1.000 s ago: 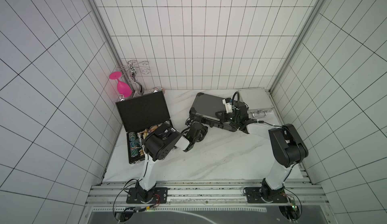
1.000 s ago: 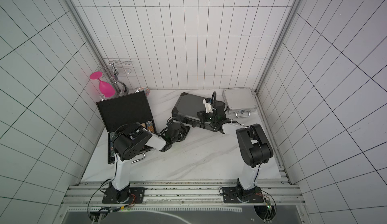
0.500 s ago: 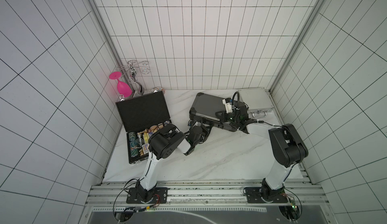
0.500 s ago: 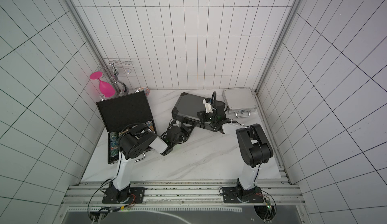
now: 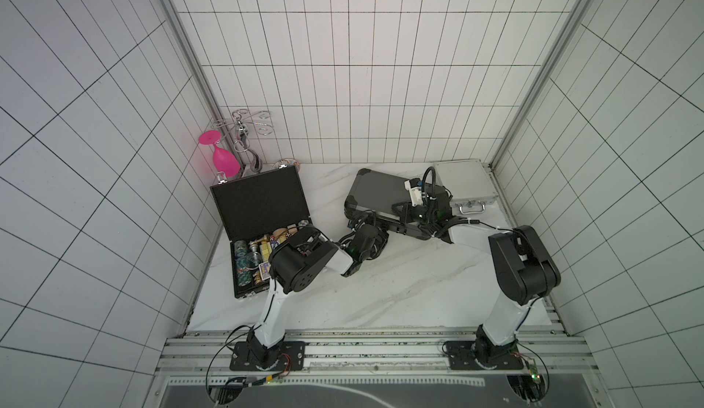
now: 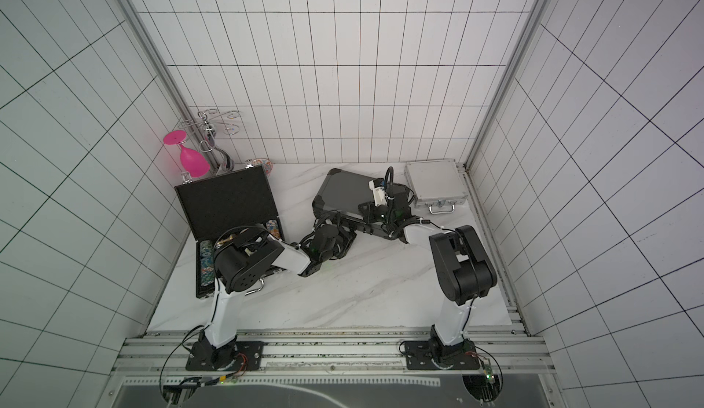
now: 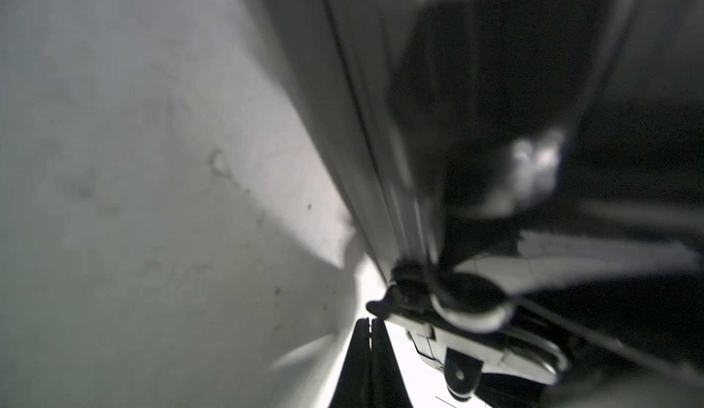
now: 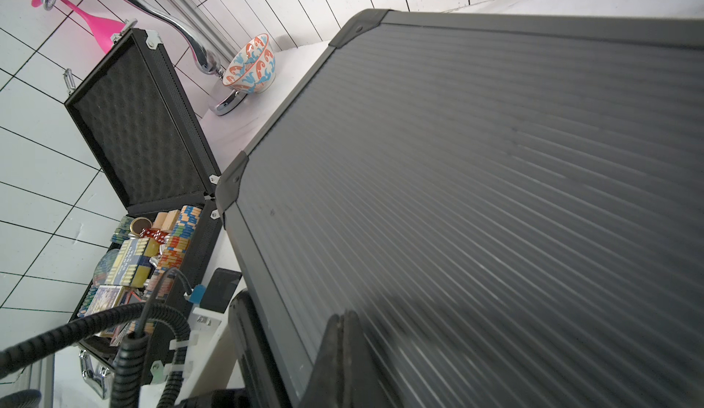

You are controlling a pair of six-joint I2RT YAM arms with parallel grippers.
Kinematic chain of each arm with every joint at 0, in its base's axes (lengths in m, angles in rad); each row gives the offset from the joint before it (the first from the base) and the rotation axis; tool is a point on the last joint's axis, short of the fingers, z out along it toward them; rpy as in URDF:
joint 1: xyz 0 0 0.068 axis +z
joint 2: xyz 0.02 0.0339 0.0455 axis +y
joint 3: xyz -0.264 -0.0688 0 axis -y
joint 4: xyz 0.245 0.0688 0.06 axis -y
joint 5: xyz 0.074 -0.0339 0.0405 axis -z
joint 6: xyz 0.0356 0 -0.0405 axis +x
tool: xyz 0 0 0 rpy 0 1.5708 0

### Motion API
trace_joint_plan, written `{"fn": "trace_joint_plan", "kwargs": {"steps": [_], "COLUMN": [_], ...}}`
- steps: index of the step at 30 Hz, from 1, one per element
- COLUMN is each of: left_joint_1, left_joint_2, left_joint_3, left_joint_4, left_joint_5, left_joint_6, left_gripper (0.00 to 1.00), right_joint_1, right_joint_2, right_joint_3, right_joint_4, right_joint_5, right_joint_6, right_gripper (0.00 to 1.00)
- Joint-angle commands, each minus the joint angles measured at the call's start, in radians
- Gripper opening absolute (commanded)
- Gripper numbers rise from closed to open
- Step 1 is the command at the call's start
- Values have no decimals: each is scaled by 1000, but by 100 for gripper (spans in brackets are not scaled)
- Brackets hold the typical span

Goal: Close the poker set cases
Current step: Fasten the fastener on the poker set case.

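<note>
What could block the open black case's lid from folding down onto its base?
The left arm seems to hang over the base and may cross the swing of the lid. The base holds chips and cards; whether they rise above its rim I cannot tell.

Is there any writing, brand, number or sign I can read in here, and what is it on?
Nothing readable anywhere in these views.
Card boxes in the open black case: printed faces, too small and blurred to read.
Dark grey case: plain ribbed lid, no label seen.
Silver case: no marking seen.
Bowl: painted ornament only, no letters.
</note>
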Motion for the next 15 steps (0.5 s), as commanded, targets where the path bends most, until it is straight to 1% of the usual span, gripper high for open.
{"fn": "trace_joint_plan", "kwargs": {"steps": [1,3,7,8,10,13,15], "left_joint_1": [20,21,22,25,29,49,73], "left_joint_2": [0,-10,-25,-30,-63,-145,-212], "left_joint_3": [37,82,145,149,112,59,22], "left_joint_4": [-321,-425,-557,-556,-485,-448,-456], "left_joint_5": [-109,-130,-154,-140,-103,-13,43], "left_joint_6": [30,54,92,108,134,195,246], "left_gripper": [0,0,0,0,0,0,0], "right_joint_1": [-31,-32,-32,-32,-32,-34,-34], "right_joint_2": [141,139,125,118,99,59,28], "right_joint_3": [-124,-127,-130,-130,-128,-117,-96], "right_joint_4": [-376,-376,-380,-382,-394,-421,-447], "right_joint_5": [45,45,46,49,53,61,68], "right_joint_6": [13,12,13,13,12,10,8], "right_gripper": [2,2,2,2,2,3,3]}}
